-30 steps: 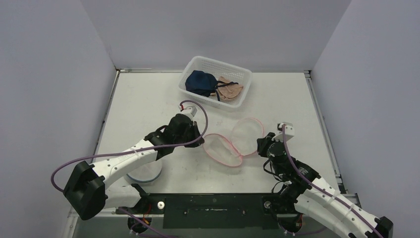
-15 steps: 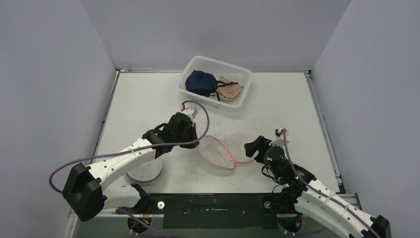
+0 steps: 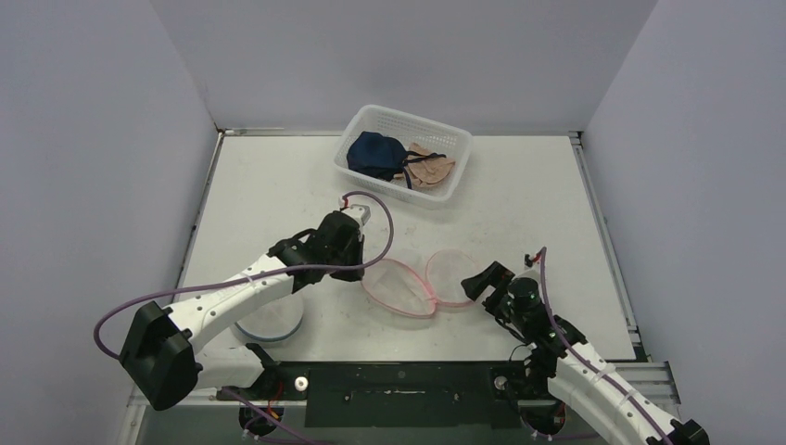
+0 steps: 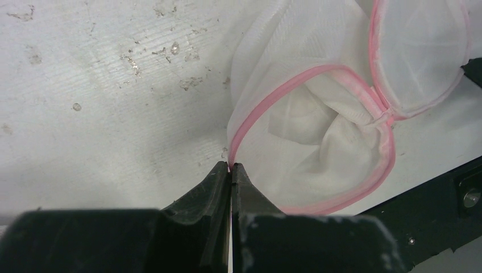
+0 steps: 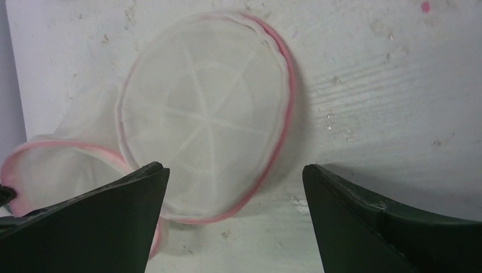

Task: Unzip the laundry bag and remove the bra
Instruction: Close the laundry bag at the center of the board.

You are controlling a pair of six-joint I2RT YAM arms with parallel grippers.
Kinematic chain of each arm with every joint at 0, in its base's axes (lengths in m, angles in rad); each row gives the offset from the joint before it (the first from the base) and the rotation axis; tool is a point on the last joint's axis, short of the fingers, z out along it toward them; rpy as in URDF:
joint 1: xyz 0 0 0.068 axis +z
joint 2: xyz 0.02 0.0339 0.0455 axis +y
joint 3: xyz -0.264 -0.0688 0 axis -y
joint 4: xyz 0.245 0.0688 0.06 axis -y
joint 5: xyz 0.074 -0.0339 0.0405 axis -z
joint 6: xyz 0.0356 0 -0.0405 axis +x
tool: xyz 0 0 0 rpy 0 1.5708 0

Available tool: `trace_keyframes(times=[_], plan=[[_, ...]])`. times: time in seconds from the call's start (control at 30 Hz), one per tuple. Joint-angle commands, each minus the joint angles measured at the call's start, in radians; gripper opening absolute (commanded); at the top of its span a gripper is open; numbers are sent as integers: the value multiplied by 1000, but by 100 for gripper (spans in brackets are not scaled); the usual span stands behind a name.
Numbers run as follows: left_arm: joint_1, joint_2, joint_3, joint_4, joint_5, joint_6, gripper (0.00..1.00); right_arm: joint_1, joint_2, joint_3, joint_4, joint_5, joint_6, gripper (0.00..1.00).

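The laundry bag lies unzipped on the table, just below the middle of the top view, its two pink-rimmed white mesh halves spread open side by side and joined where their rims meet. In the left wrist view the near half of the bag gapes with only crumpled mesh showing inside. The left gripper is closed tight on the pink rim at the bag's left edge, its fingertips pinching the trim. The right gripper sits just beside the right half with its jaws spread wide, holding nothing; in its own view the round panel of the bag lies flat ahead of the fingers. A beige bra and a navy garment rest in the white basket at the upper middle of the frame, well apart from the bag.
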Motion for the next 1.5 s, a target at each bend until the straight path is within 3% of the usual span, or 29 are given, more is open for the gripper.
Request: trace_keyframes(times=[0.0,0.23,0.53,0.87,1.0,1.13,1.2,1.33,1.47], plan=[[9,1,64,-19,-41,36,0,-32,3,-88,121,-142,132,91],[14,5,77,-43,-46,63,0,-48,107,-128,319,-130,181,90],[16,17,87,-54,-45,81,0,-155,401,-124,587,-171,171,91],[19,30,100,-66,-59,93,0,-210,589,-84,697,-196,97,100],[19,35,100,-69,-57,92,0,-239,669,-78,782,-241,66,76],[20,33,101,-71,-61,90,0,-255,714,-59,810,-279,38,74],[19,31,102,-72,-64,89,0,-265,720,-57,822,-291,28,69],[19,33,100,-74,-68,86,0,-276,696,-50,818,-311,-7,36],[20,21,98,-66,-63,65,0,-273,527,-29,713,-286,-86,8]])
